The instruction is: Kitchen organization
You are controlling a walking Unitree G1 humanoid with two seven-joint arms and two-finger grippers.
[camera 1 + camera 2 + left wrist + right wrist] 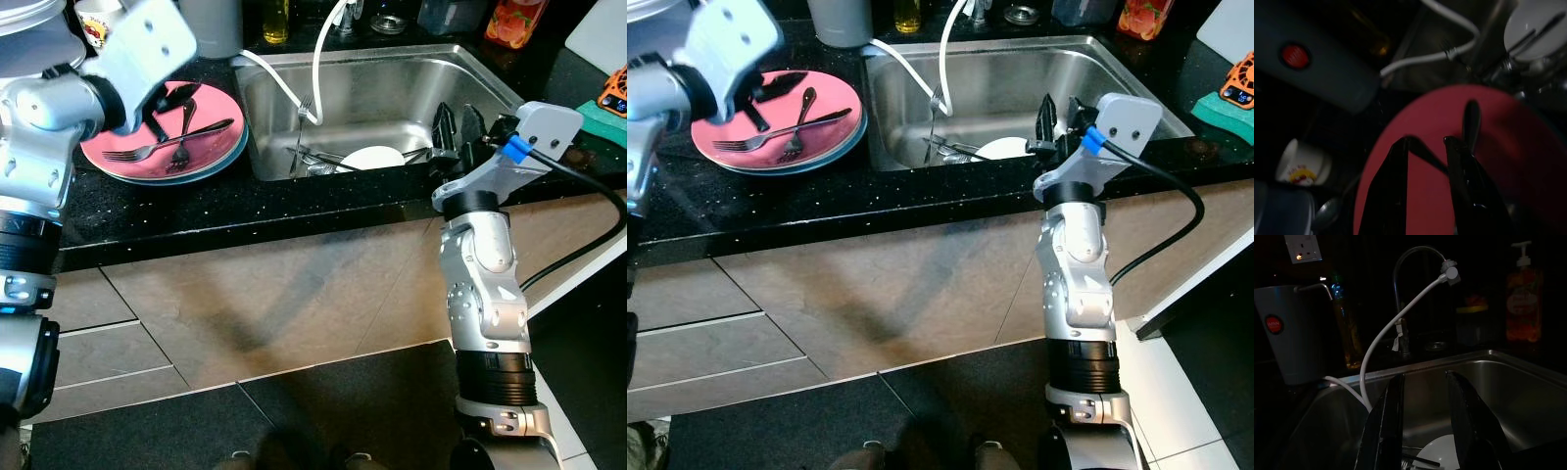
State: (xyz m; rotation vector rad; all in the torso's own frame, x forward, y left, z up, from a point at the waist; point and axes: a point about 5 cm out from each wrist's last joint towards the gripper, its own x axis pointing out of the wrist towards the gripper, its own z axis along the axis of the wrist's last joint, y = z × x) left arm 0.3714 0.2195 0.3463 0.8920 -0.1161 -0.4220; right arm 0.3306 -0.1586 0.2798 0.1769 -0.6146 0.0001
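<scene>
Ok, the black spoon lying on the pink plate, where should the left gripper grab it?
Grip the black spoon mid-handle, coming straight down from above. It lies flat on the pink plate, crossing a fork, so pinch across the slim handle. The left gripper already hovers over it with fingers open.

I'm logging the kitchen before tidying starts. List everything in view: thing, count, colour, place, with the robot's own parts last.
plates: a stack, pink on blue, counter left of the sink
cutlery: several pieces, dark, on the top plate
sink: one, steel, set in the black counter
white dish: one, in the sink with more cutlery
hose: one, white, hanging into the sink
mug: one, white, on the counter
soap bottle: one, orange, behind the sink
left gripper: open, over the plates
right gripper: open, at the sink's front edge
</scene>
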